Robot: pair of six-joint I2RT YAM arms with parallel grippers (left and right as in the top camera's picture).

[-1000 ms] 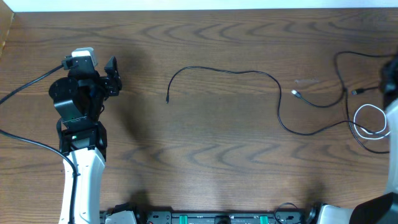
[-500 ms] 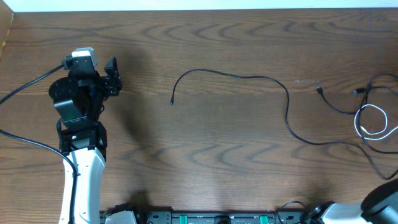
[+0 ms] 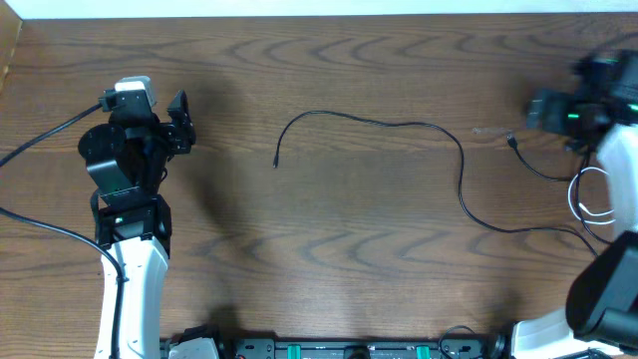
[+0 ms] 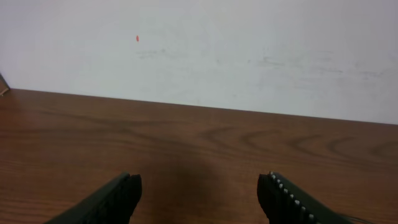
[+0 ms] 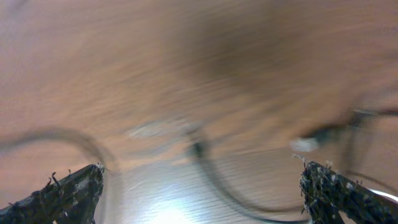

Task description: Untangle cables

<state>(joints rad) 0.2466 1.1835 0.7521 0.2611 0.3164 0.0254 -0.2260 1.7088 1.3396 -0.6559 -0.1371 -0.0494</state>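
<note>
A long black cable (image 3: 399, 124) lies across the table's middle, one plug end at the left and the other end running into the heap at the right. A second black cable (image 3: 533, 170) and a looped white cable (image 3: 588, 195) lie at the right edge, crossing each other. My right gripper (image 3: 543, 108) hovers over that heap, blurred by motion. In the right wrist view my right gripper (image 5: 202, 193) is open, with a smeared black cable (image 5: 208, 171) under it on the wood. My left gripper (image 3: 185, 122) stands open and empty at the far left, as the left wrist view (image 4: 199, 199) shows.
The left arm's thick black wires (image 3: 40, 140) trail off the left edge. A white wall (image 4: 199, 50) rises behind the table's far edge. Bare wood (image 3: 229, 229) lies between the left arm and the long cable.
The black cables slid to the right and settled. My right arm swung out of the overhead view, then came back above the heap at the upper right. The left arm has not moved.
</note>
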